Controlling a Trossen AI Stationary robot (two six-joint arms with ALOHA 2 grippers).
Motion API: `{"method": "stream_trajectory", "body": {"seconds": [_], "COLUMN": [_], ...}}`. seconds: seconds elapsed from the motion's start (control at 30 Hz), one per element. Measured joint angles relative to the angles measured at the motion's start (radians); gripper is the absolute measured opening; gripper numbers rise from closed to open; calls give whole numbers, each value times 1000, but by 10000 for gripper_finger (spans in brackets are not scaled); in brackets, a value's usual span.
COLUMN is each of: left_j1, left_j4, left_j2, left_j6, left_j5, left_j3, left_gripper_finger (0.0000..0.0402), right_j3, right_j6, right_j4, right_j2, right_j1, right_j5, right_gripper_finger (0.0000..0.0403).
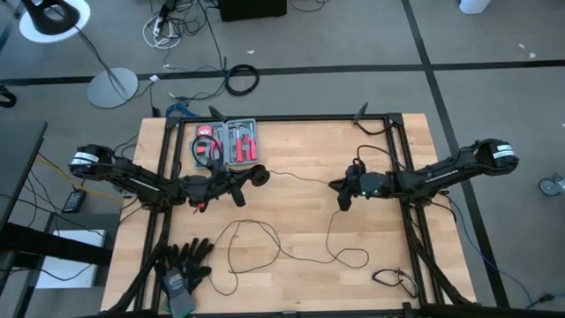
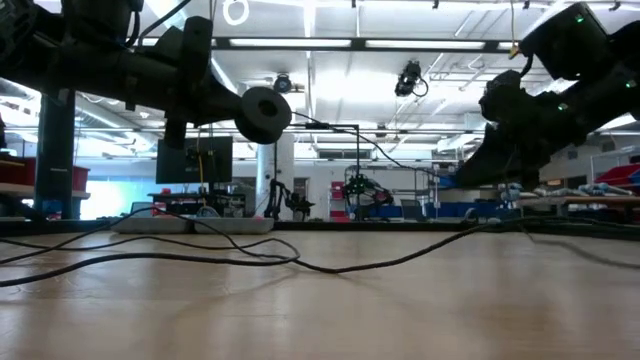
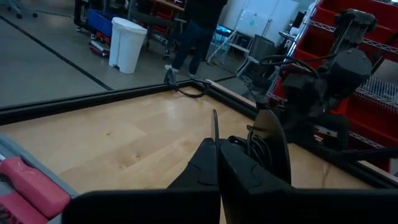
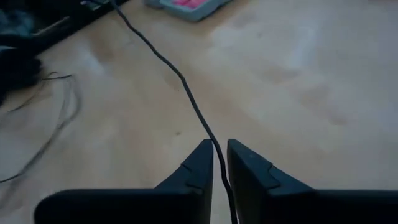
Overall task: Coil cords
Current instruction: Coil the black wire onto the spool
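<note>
At the left of the table, the left gripper (image 1: pixel 238 179) is held above the wood with its fingers (image 3: pixel 214 168) closed, and the round black disc (image 1: pixel 260 176) is carried just beside them at the fingertips; in the low view the disc (image 2: pixel 262 114) is seen raised well clear of the surface. A few turns of wire appear to be gathered against the disc (image 3: pixel 270 146) in the left wrist view, though this cannot be confirmed from that angle. From the disc, the thin black cord (image 1: pixel 305 178) is run rightward across the middle of the table to the right gripper (image 1: pixel 342 190), where it is pinched between nearly closed fingers (image 4: pixel 199 165); the cord (image 4: pixel 180 78) is seen passing straight between them. The remainder of the cord is left lying in loose loops (image 1: pixel 256 243) on the near half of the table, between the arms. The span between the grippers is nearly straight, so further separation could pull the wire from the right fingers or tug the disc out of the left grip. The slack loops near the gloves (image 1: pixel 183 265) could be snagged or knotted if drawn in quickly.
</note>
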Motion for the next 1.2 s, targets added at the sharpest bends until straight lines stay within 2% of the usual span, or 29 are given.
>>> {"method": "stream_trajectory", "body": {"seconds": [0.2,0.3,0.37,0.47,0.67,0.93,1.03,1.2], "left_j1": [0,0,0,0,0,0,0,0], "left_j4": [0,0,0,0,0,0,-1,-1], "left_j2": [0,0,0,0,0,0,0,0], "left_j6": [0,0,0,0,-1,-1,-1,-2], "left_j5": [0,0,0,0,0,0,0,1], "left_j3": [0,0,0,0,0,0,0,0], "left_gripper_finger": [0,0,0,0,0,0,0,0], "right_j3": [0,0,0,0,0,0,0,0], "right_j6": [-99,-77,-68,-113,-48,-260,-268,-201], "right_j4": [130,246,283,281,308,204,164,-51], "right_j2": [3,3,3,3,4,-1,-22,-97], "right_j1": [-3,-9,-11,-19,-20,-7,-11,-34], "right_j5": [46,69,38,-76,-93,-126,-125,-125], "right_gripper_finger": [38,36,35,35,34,28,27,39]}}
